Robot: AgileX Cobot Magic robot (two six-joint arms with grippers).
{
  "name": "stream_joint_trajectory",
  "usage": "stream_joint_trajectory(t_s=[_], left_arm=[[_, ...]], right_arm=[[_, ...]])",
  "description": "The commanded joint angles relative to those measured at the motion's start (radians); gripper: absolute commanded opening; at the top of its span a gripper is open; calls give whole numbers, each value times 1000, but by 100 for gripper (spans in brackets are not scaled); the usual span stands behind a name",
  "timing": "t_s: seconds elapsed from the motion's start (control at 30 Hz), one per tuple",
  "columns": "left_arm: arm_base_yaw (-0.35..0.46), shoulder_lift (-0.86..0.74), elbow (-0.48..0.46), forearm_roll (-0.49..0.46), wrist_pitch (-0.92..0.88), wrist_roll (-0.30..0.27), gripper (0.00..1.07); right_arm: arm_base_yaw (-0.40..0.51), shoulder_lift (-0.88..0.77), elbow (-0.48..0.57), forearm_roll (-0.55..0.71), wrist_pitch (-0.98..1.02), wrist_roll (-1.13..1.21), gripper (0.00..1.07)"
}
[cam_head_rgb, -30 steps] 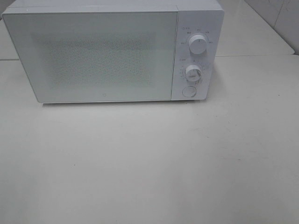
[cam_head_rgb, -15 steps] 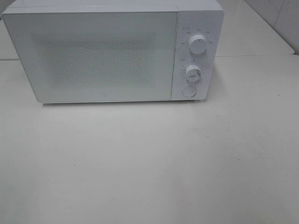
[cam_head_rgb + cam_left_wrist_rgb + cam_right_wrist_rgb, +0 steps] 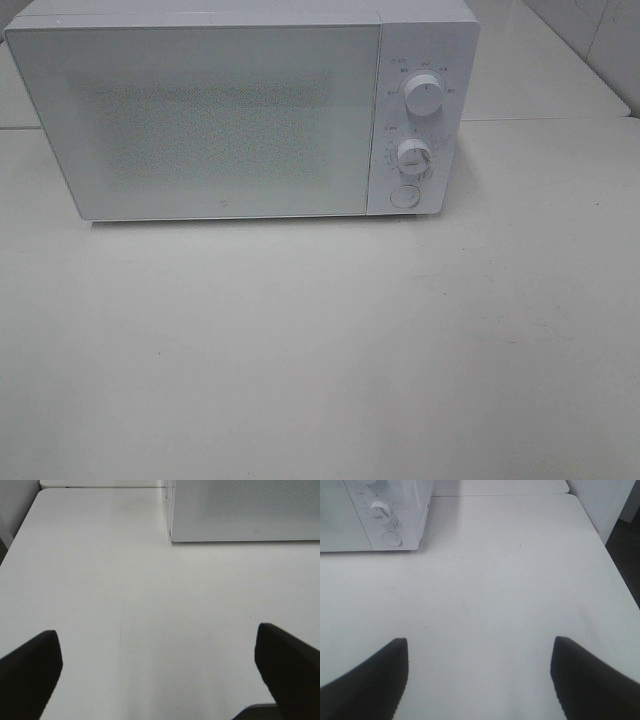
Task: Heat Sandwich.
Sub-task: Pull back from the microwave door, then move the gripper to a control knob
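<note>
On the white table (image 3: 320, 350) ahead of me stands a white microwave (image 3: 220, 110), its door (image 3: 200, 120) shut flat against the body. To the door's right is the control panel (image 3: 447, 180), with an upper knob (image 3: 424, 96), a lower knob (image 3: 412, 155) beneath it and a round button (image 3: 403, 196) at the foot. The door's window is a pale speckled mesh, and I cannot see through it.

My left gripper (image 3: 157, 647) hovers over the tabletop with its jaws spread wide and nothing between them. Its two dark fingers (image 3: 30, 675) frame the surface, and the door end of the microwave lies ahead of it. A faint curved scratch (image 3: 122, 615) marks the tabletop in front of that gripper.

My right gripper (image 3: 481, 647) hangs over the table too, jaws apart and empty. The panel end of the microwave lies ahead and off to one side, with the lower knob and the button showing. Neither gripper touches the microwave.

As for the sandwich, none of my three views shows it, so I cannot tell where it is.
</note>
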Motion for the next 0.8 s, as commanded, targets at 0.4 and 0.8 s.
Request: stream_joint_trajectory(t_s=[0.4,0.8], left_arm=[[-8,-27,2,-2,-11,-1,101],[-8,-27,2,-2,-11,-1,101]], right_arm=[[-7,70,-30,2,-127,-5,80],[-7,350,-29,2,-375,-7,79]])
